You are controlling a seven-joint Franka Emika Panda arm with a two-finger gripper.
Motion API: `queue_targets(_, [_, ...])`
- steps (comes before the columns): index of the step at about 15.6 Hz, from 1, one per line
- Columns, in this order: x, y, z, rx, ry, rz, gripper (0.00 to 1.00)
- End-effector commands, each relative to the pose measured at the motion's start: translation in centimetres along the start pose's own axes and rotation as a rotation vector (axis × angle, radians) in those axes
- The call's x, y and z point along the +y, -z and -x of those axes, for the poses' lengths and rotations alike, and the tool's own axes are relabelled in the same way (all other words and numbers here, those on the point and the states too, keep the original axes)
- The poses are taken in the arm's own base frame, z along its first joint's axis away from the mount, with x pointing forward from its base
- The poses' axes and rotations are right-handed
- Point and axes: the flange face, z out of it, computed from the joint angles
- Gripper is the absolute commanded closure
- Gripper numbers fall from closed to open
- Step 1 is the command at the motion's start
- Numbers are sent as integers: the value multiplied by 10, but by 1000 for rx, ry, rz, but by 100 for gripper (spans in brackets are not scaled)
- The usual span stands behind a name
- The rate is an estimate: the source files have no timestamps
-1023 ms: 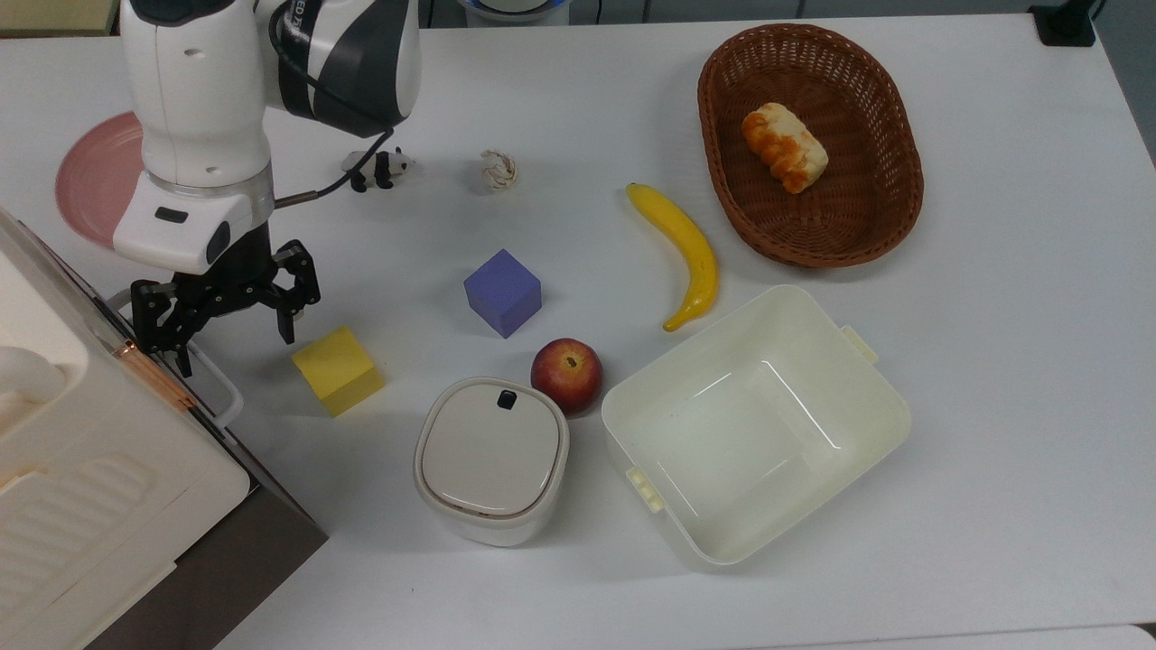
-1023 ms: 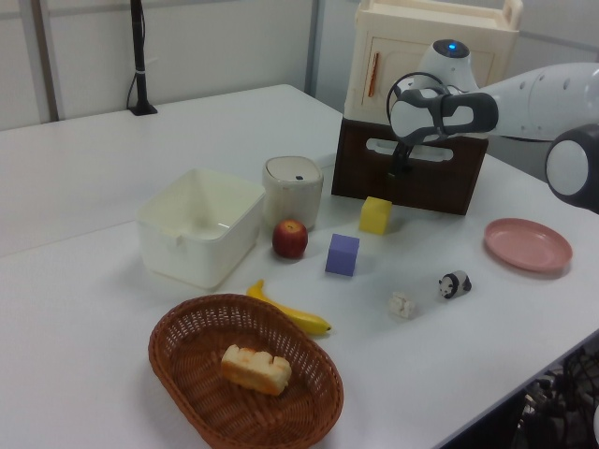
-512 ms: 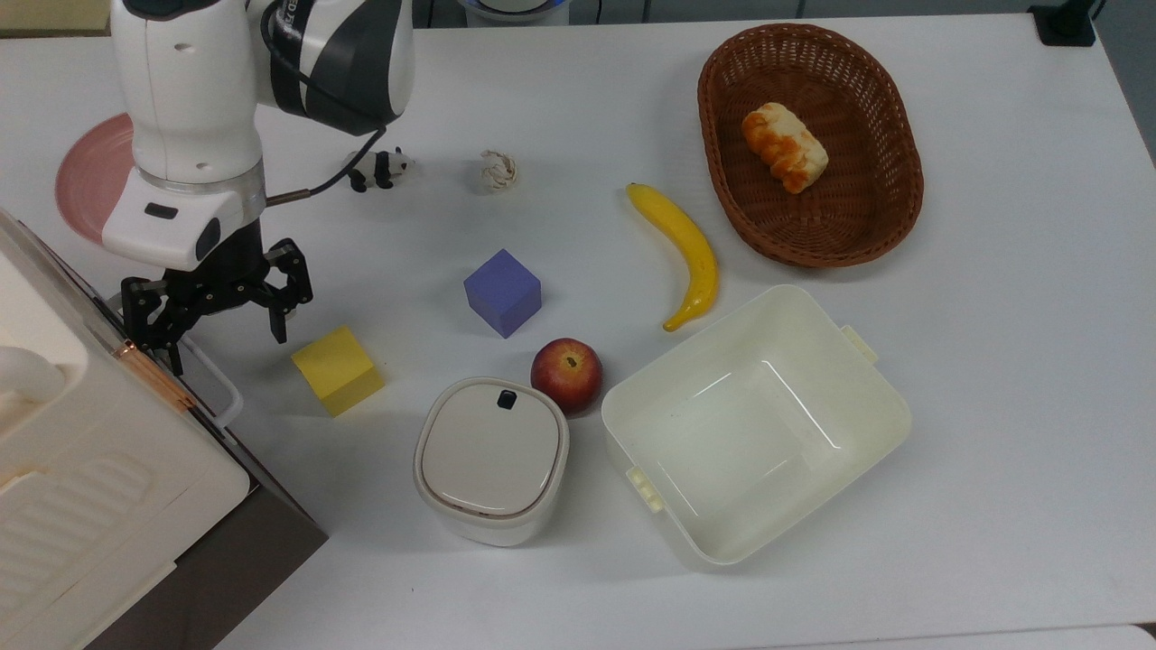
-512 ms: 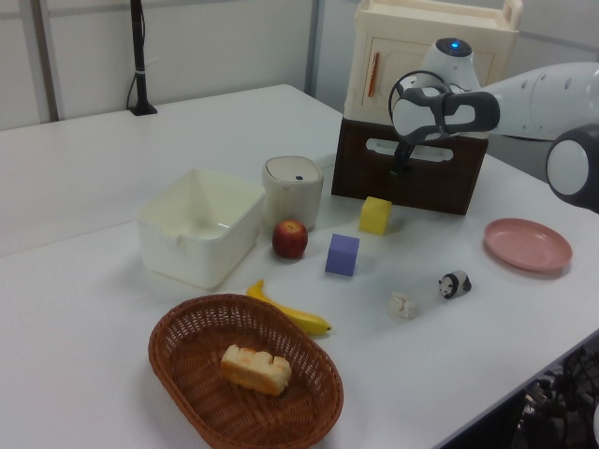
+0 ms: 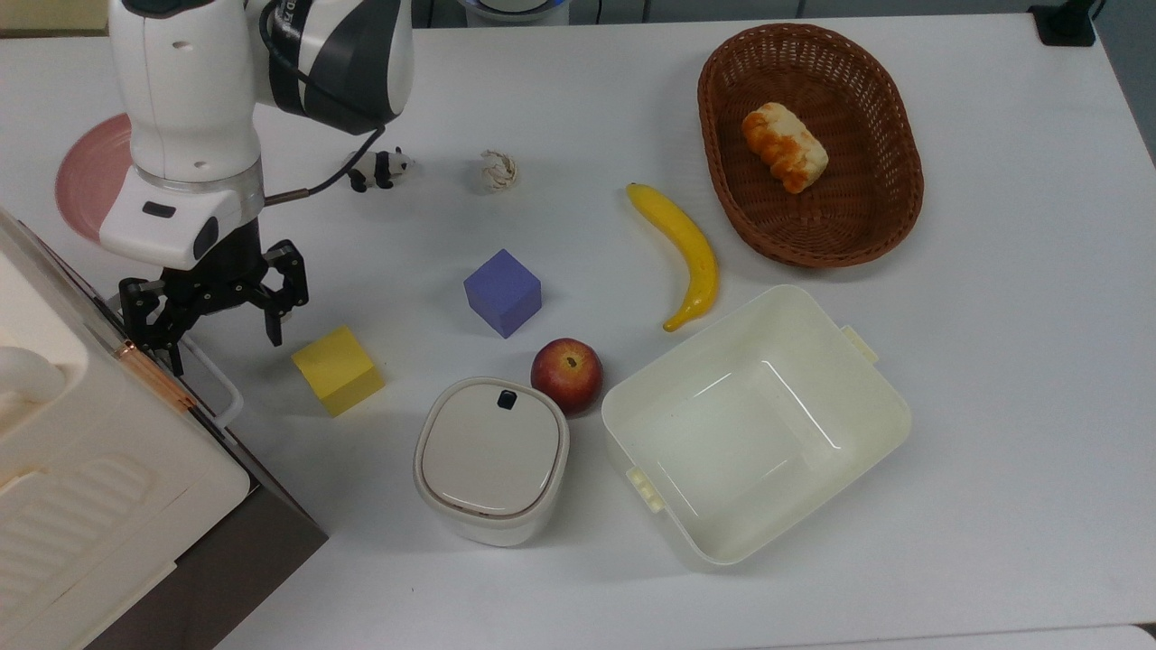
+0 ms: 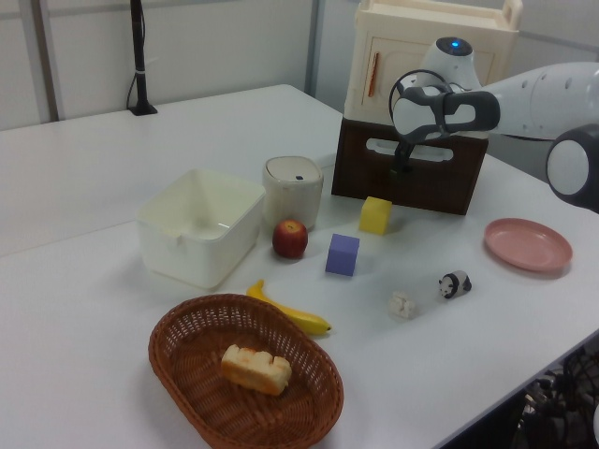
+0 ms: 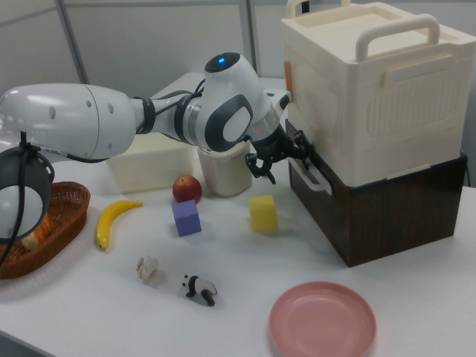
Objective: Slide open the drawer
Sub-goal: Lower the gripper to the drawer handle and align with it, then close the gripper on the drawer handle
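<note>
Looking at the top view, I find the gripper (image 5: 217,327) at the picture's left side, its two black fingers spread apart and pointing down toward the white loop handle (image 5: 217,379) of the drawer (image 5: 226,560). One fingertip sits close against the cabinet edge, right over the near end of the handle; the other hangs over bare table, just beside the yellow block (image 5: 338,370). I cannot tell from this view whether either finger touches the handle. In the right view the gripper (image 7: 281,160) stands directly in front of the drawer's (image 7: 387,216) dark-brown front panel, level with the handle (image 7: 309,177), fingers apart and holding nothing. The drawer sits flush under the cream cabinet (image 7: 368,89), its panel in line with the box, so it reads as closed. The left view shows the gripper (image 6: 404,161) against the drawer (image 6: 412,178) front at the handle (image 6: 416,150) slot. Also on the table (image 5: 993,361): a purple block (image 5: 502,292), an apple (image 5: 566,375), a lidded white container (image 5: 491,459), an open cream tub (image 5: 754,424), a banana (image 5: 684,251), a wicker basket (image 5: 894,208) holding bread (image 5: 784,146), a pink plate (image 5: 86,176) and a small panda figure (image 5: 379,168).
</note>
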Motion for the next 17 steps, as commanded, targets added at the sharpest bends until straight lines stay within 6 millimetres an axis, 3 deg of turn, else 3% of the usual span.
queue_targets(1, [10, -4, 0, 16, 8, 28, 33])
queue_targets(9, [8, -8, 1, 12, 12, 24, 59])
queue_targets(13, [8, -9, 1, 12, 12, 24, 62])
queue_targets(17, [8, -9, 0, 12, 13, 22, 72])
